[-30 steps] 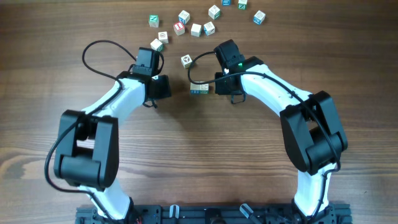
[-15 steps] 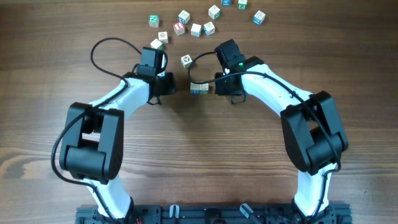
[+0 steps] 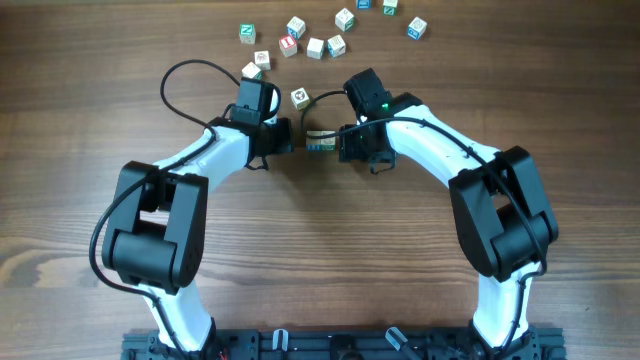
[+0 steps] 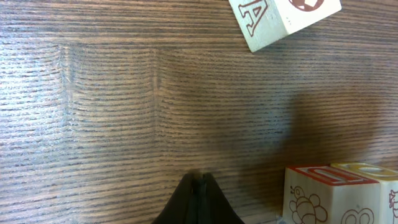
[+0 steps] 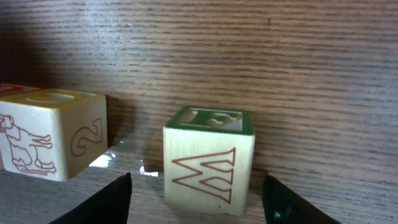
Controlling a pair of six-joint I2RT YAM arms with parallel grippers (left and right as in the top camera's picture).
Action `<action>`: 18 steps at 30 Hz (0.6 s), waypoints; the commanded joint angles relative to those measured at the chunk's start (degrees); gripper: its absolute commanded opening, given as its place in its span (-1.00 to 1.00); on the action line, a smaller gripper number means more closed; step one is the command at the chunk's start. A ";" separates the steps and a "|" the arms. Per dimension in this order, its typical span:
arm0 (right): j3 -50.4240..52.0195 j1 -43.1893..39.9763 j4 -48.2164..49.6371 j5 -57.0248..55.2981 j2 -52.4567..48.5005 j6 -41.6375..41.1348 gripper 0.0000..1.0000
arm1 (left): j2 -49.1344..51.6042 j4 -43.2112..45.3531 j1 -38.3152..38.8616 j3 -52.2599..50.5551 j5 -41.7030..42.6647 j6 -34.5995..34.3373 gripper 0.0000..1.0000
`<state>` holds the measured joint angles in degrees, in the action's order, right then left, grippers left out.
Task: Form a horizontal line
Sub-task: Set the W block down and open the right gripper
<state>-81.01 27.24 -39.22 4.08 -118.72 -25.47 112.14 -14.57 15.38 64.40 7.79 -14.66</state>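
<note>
The horizontal line is a short row of pale letter cubes at mid-table. In the right wrist view, a green-topped cube stands a small gap right of a yellow-topped cube. My right gripper is open, with a finger on each side of the green-topped cube and not touching it. My left gripper is shut and empty, low over the wood just left of the row's red-topped end cube. Overhead, the left gripper and right gripper flank the row.
A loose cube lies just behind the row, and shows its letter A in the left wrist view. Another loose cube sits behind the left arm. Several more cubes are scattered along the far edge.
My left gripper has swung right toward the row's left end and closed. My right gripper has opened around the green-topped cube it was holding.
</note>
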 commanded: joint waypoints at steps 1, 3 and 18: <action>-0.48 0.11 -0.46 0.11 3.52 0.00 0.42 | 2.05 0.31 0.26 -0.33 0.74 0.55 -0.92; -0.48 0.04 -0.79 -1.11 4.87 -0.04 0.43 | 2.05 0.26 0.26 -0.33 0.74 0.55 -0.92; 1.46 -7.15 -2.05 -1.92 10.78 -1.44 -0.74 | 2.05 0.52 0.28 -0.33 2.71 0.52 -0.92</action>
<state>-80.99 22.72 -41.80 3.42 -108.84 -25.76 112.29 -14.04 15.38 64.40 8.54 -14.66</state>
